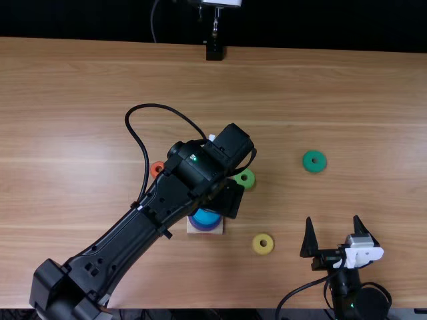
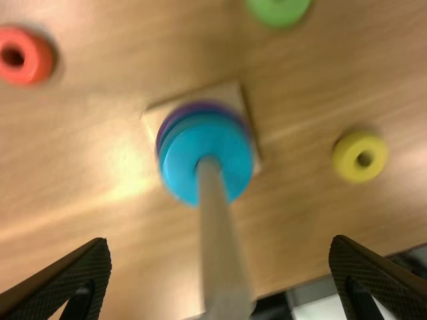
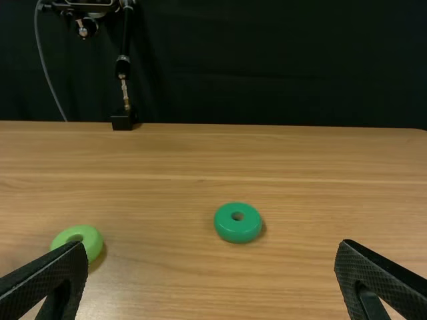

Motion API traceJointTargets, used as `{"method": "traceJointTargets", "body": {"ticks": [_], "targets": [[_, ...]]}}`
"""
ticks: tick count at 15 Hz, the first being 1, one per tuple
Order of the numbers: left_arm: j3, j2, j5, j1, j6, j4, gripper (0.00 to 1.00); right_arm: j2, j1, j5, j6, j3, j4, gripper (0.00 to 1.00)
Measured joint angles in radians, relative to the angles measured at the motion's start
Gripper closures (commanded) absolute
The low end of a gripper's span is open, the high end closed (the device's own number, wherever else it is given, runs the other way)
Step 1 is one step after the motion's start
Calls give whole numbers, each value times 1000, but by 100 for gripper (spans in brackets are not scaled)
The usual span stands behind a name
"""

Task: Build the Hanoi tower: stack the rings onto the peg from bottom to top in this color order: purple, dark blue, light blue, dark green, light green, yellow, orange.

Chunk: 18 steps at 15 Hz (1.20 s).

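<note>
- Spread the left claw (image 2: 219, 245) wide and empty above the stack, with the peg (image 2: 217, 220) between its fingers in the wrist view. Risked knocking or dragging the peg through a sideways swing or a hasty closing.
- Showed light blue (image 2: 180, 160) on top and purple (image 2: 200, 105) at the bottom, around the peg on its base (image 2: 227, 95). Could not clearly be told apart: any dark blue layer between. Risked a wrong order, if missing.
- Put light green (image 1: 248, 181) near the stack, closer than dark green (image 1: 314, 155), the likely next pick. Invited a mix-up through similar color and easier reach.
- Displayed orange (image 2: 40, 57) and yellow (image 2: 347, 160) loose on opposite sides of the stack. Could have been nudged by a low pass of the left arm (image 1: 173, 193).
- Showed the right claw (image 1: 333, 218) parted and empty, near the table's (image 1: 373, 100) near edge. Threatened a collision with the left arm, blocking the way to the peg, on any delivery from the right; also risked a tilted, jammed ring through poor centering.
</note>
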Motion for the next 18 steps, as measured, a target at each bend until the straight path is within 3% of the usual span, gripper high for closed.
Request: {"method": "traceJointTargets", "body": {"ticks": [4, 6, 9, 11, 13, 16, 18], "targets": [[-8, -88, 6, 72, 1, 350, 0, 0, 0, 0, 0, 0, 0, 0], [-65, -215, 6, 159, 0, 415, 0, 0, 0, 0, -1, 0, 0, 0], [-239, -396, 9, 345, 0, 498, 0, 0, 0, 0, 0, 0, 0, 0], [-405, -520, 45, 438, 0, 608, 0, 0, 0, 0, 0, 0, 0, 0], [-578, -688, 65, 500, 0, 750, 0, 0, 0, 0, 0, 0, 0, 0], [-899, -1186, 80, 610, 0, 763, 0, 0, 0, 0, 0, 0, 0, 0], [-999, -1336, 74, 636, 6, 766, 0, 0, 0, 0, 0, 0, 0, 0]]}}
